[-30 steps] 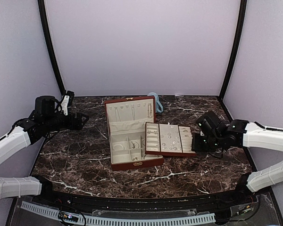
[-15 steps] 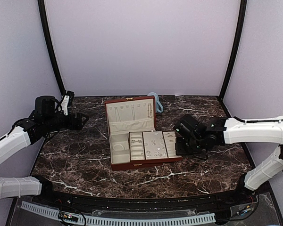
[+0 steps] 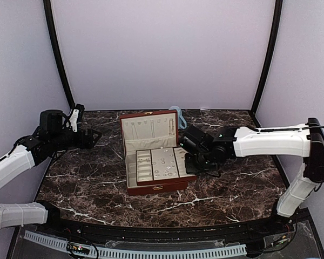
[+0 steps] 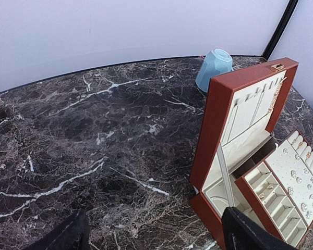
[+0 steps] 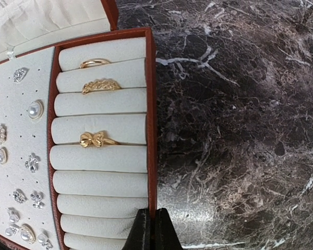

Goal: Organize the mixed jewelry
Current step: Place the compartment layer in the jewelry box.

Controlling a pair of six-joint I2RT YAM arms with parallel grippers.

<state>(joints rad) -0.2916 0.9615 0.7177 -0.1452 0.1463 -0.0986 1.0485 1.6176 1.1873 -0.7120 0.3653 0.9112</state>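
The reddish-brown wooden box stands open mid-table, lid upright. Its cream-lined tray lies over the right part of the box's base. My right gripper is shut on the tray's right rim; in the right wrist view the brown rim runs between the closed fingertips of that gripper. The mixed jewelry sits on the tray: gold rings in the rolls, pearl and silvery studs on the pad. My left gripper hovers open far left of the box, holding nothing.
A light-blue mug lies behind the box's lid, also in the left wrist view as the mug. Dark marble table stretches to the left and front of the box. Black corner posts stand at the back.
My right gripper has carried the tray leftward from the table beside the box to over the box's base. The left arm has not moved.
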